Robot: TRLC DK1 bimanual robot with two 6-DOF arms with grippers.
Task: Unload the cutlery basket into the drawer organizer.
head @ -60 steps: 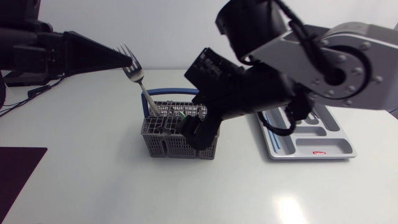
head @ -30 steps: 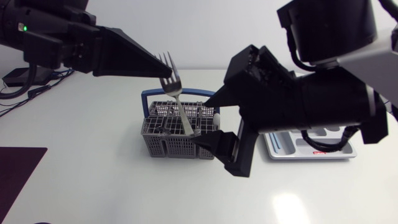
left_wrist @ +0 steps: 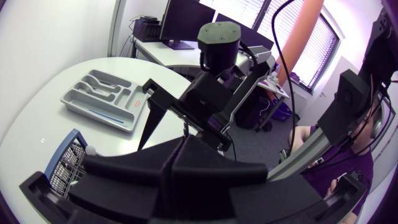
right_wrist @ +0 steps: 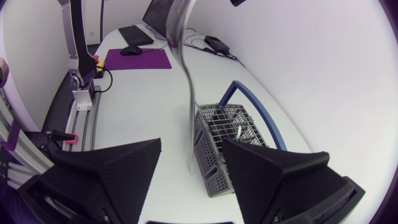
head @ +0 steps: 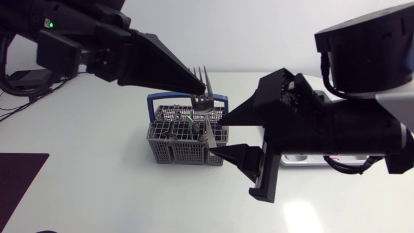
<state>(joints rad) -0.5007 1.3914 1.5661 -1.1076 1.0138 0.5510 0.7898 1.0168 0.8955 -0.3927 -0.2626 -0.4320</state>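
My left gripper (head: 196, 88) is shut on the tines end of a silver fork (head: 206, 109), which hangs above the grey cutlery basket (head: 184, 147) with its blue handle (head: 155, 98). The fork's handle points down between the fingers of my right gripper (head: 218, 134), which is open, with a gap on both sides. In the right wrist view the fork handle (right_wrist: 186, 93) ends between the fingers (right_wrist: 118, 180), with the basket (right_wrist: 227, 143) behind it. The left wrist view shows its fingers (left_wrist: 205, 168) pressed together; the fork is hidden there. The grey drawer organizer (left_wrist: 102, 99) lies further right, mostly hidden in the head view.
Several pieces of cutlery stay in the basket, one with a green handle (head: 189, 122). A strip of the organizer (head: 301, 158) shows under my right arm. A dark purple mat (head: 16, 181) lies at the table's left edge.
My left gripper has carried the fork to the right over the basket. My right gripper has drawn back from the basket, turned toward the fork, and its fingers have narrowed around the handle.
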